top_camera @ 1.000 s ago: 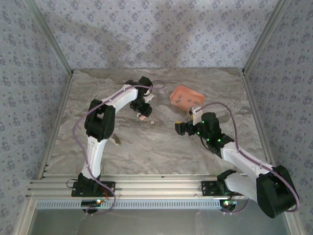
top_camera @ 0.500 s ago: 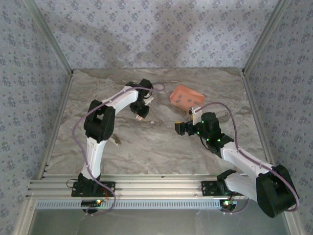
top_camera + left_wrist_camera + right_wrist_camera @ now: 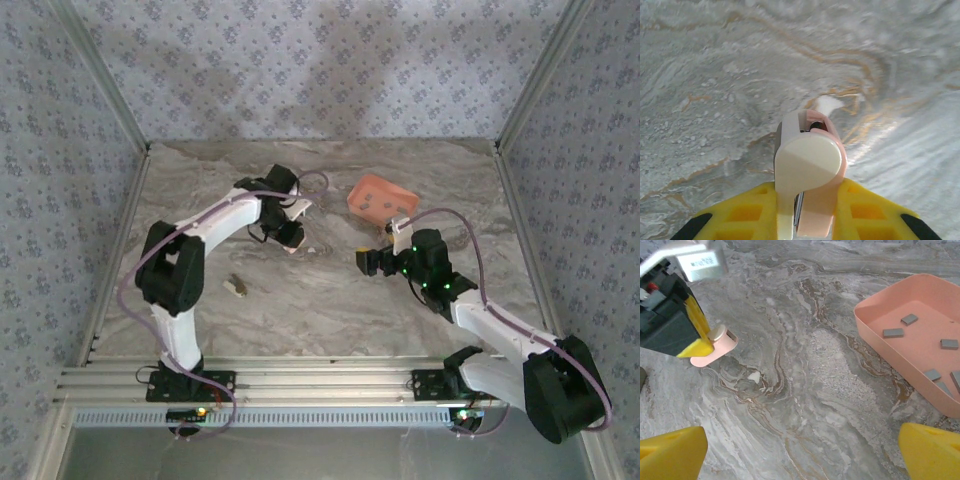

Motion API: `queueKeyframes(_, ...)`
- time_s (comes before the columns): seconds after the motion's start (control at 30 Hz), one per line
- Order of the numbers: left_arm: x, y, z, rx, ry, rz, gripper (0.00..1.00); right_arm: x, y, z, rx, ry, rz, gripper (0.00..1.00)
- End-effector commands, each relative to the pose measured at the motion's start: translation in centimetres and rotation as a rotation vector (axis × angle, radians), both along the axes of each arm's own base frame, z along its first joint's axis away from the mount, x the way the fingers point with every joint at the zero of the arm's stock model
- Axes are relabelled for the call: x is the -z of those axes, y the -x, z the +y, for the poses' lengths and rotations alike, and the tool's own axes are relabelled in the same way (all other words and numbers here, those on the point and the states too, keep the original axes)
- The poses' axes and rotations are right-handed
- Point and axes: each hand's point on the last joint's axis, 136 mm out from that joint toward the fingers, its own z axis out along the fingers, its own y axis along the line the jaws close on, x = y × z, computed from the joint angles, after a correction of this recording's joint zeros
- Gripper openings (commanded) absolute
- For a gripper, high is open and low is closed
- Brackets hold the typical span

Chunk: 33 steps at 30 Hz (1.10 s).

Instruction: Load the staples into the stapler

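Note:
The stapler (image 3: 809,161), pale pink and white with a thin metal rail between its halves, is pinched between the yellow pads of my left gripper (image 3: 807,210), a little above the marbled table. From the right wrist view its pink tip (image 3: 716,349) pokes out below the left gripper (image 3: 699,342). In the top view the left gripper (image 3: 283,232) holds it at the table's middle back. The staples (image 3: 893,332) lie as several small grey blocks inside the salmon tray (image 3: 880,347). My right gripper (image 3: 800,455) stands open over bare table, also seen from above (image 3: 368,262).
The salmon tray (image 3: 380,197) sits at the back right, just beyond the right gripper. A small brownish object (image 3: 237,287) lies on the table left of centre. Patterned walls enclose the table on three sides.
The left gripper has shut on the stapler and risen slightly, its elbow swinging out to the left. The right arm has stayed still.

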Motion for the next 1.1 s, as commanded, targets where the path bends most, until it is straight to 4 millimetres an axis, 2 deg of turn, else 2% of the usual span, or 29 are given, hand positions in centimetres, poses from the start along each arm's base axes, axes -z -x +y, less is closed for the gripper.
queueKeyframes(0.0,-3.6,0.3,-2.3,0.084,0.229,-0.055,0.20,-2.3,-0.5,1.1,-0.054,-0.026,-0.071,1.00)
queueKeyframes(0.13,-7.3,2.7,-4.1,0.222,0.461,-0.083,0.20,-3.1,-0.1,2.4,-0.139,-0.003,-0.086,1.00)
queueKeyframes(0.2,-8.6,3.7,-4.4,0.292,0.513,-0.112,0.21,-3.4,0.0,2.9,-0.172,0.006,-0.094,1.00)
queueKeyframes(0.33,-9.9,5.5,-4.6,0.403,0.568,-0.136,0.20,-4.2,0.1,4.0,-0.236,-0.001,-0.117,1.00)
queueKeyframes(0.47,-11.3,7.9,-5.2,0.569,0.661,-0.191,0.17,-4.6,1.3,5.7,-0.368,0.007,-0.128,1.00)
queueKeyframes(0.8,-11.1,10.6,-5.3,0.742,0.629,-0.253,0.15,-4.5,3.6,9.1,-0.585,-0.006,-0.125,0.93)
queueKeyframes(0.93,-10.8,11.4,-5.6,0.793,0.613,-0.261,0.14,-4.7,4.2,10.2,-0.667,-0.013,-0.143,0.88)
queueKeyframes(1.07,-10.8,11.8,-5.9,0.825,0.608,-0.265,0.14,-5.1,5.0,10.8,-0.745,-0.022,-0.171,0.78)
